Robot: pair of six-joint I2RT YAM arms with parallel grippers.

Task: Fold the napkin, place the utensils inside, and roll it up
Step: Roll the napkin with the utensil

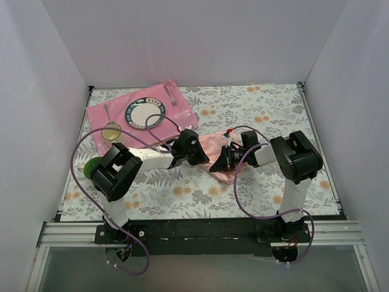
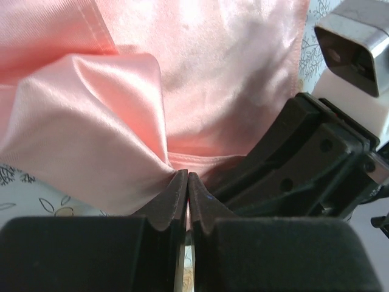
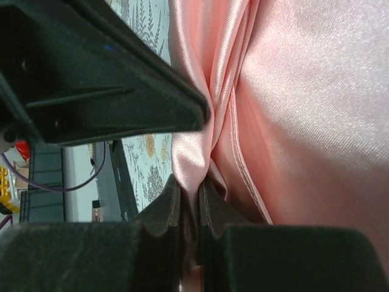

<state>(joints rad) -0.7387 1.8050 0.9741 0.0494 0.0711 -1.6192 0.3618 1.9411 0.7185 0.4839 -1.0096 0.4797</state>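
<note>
The floral table holds a hot-pink mat at its far left, with a plate on it. The napkin lies bunched at mid-table between the arms. The left gripper is clenched on a fold of it, and the right gripper pinches a gathered pleat.

No legible text, labels, brands, numbers or signs anywhere, except white lettering on the plate's dark rim.

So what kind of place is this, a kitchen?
Probably a robot test booth, not a kitchen: plain white walls box in a flowery tablecloth, and two robot arms are bolted to a rail.
</note>
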